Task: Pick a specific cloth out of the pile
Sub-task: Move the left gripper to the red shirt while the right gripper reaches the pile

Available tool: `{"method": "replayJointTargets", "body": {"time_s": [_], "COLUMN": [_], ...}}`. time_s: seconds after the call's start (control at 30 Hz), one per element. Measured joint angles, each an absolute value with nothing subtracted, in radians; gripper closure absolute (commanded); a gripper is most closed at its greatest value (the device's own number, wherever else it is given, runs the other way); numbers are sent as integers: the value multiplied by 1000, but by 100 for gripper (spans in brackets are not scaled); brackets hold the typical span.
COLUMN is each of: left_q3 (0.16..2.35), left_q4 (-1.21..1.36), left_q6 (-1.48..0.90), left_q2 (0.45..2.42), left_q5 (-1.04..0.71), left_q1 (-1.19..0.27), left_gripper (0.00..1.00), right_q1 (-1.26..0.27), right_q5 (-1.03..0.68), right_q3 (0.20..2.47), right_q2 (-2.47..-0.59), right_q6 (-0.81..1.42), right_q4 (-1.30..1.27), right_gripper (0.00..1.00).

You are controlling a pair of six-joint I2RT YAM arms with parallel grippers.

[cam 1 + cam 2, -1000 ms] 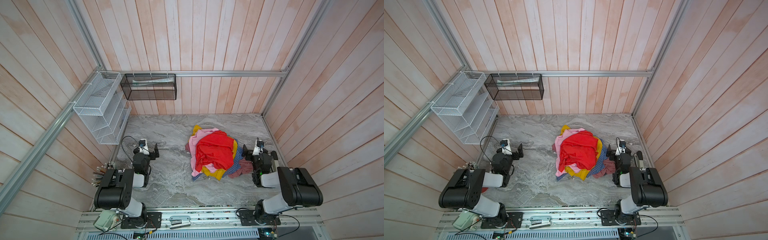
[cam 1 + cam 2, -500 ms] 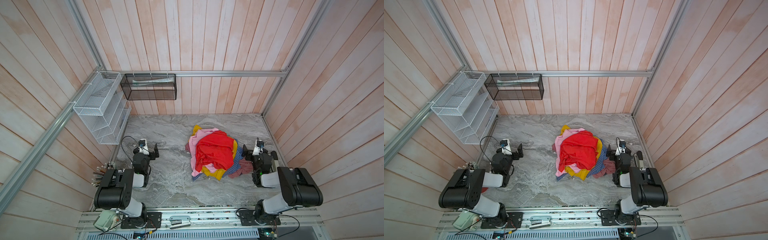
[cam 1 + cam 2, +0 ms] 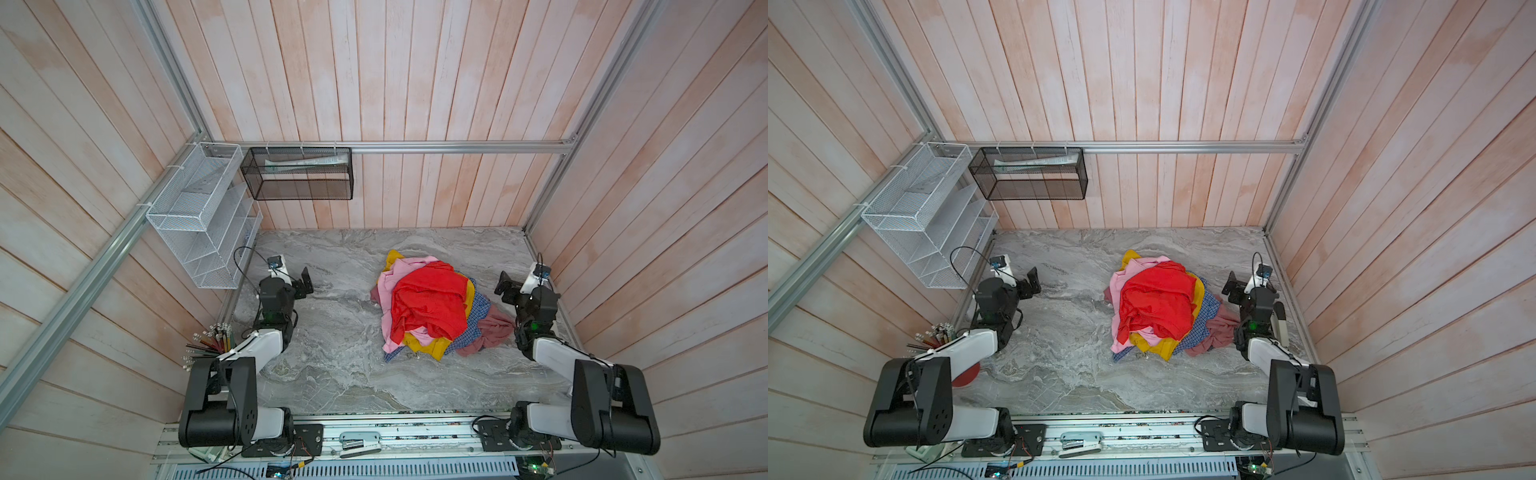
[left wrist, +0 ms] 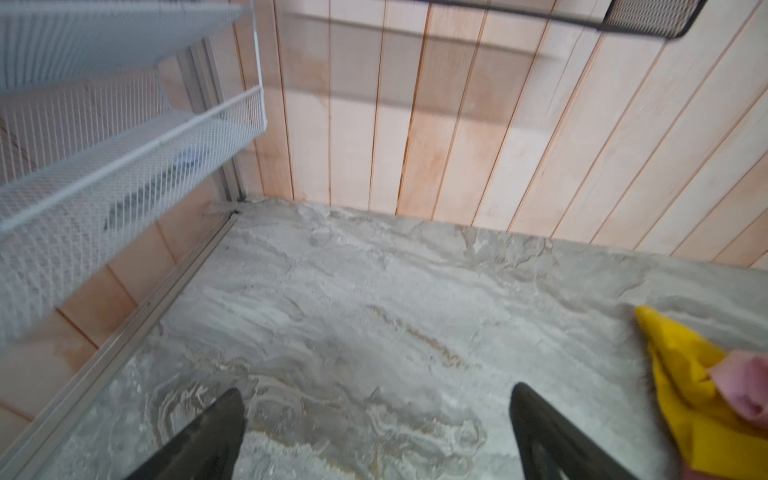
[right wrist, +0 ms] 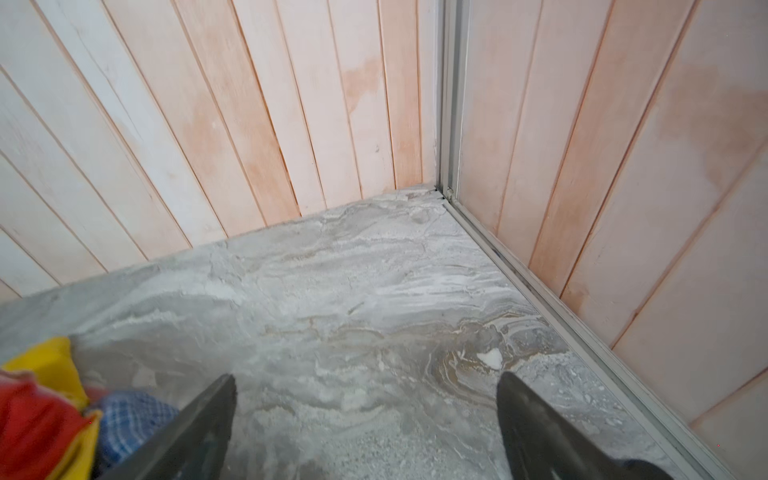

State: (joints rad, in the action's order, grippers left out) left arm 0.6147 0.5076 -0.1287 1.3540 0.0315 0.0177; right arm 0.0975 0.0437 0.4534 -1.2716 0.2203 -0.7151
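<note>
Left gripper and right gripper both gaping empty either side of the pile, mustard cloth under red garment

No lettering, number, or brand can be read from where I stand. The nearest thing to print is on the pale packet lying in the black mesh basket on the back wall. It shows in both top views (a few faint marks run along it, far too small to make out).
</note>
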Motion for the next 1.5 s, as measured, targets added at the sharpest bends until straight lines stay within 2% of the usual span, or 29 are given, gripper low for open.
{"method": "replayJointTargets", "body": {"time_s": [0.13, 0.33, 0.6, 0.83, 1.07, 1.23, 1.5], "left_q3": [652, 591, 494, 499, 572, 582, 614], "left_q4": [348, 208, 126, 133, 115, 125, 128], "left_q6": [-178, -233, -298, -318, -296, -298, -300], "left_q2": [1251, 1167, 1088, 1134, 1195, 1201, 1255], "left_q5": [-14, -53, -48, -65, -93, -93, -86], "left_q1": [-17, -139, -303, -347, -464, -521, -550], "left_gripper": [0, 0, 0, 0, 0, 0, 0], "right_q1": [99, 96, 8, -118, -228, -288, -490], "right_q5": [-47, -170, -212, -197, -162, -165, -157], "right_q3": [443, 377, 372, 355, 332, 332, 289], "right_q2": [-1143, -966, -775, -719, -684, -654, -561], "right_q6": [332, 497, 662, 761, 839, 845, 908], "right_q4": [-564, -380, -128, 37, 101, 186, 256], "right_gripper": [6, 10, 24, 33, 43, 47, 47]}}
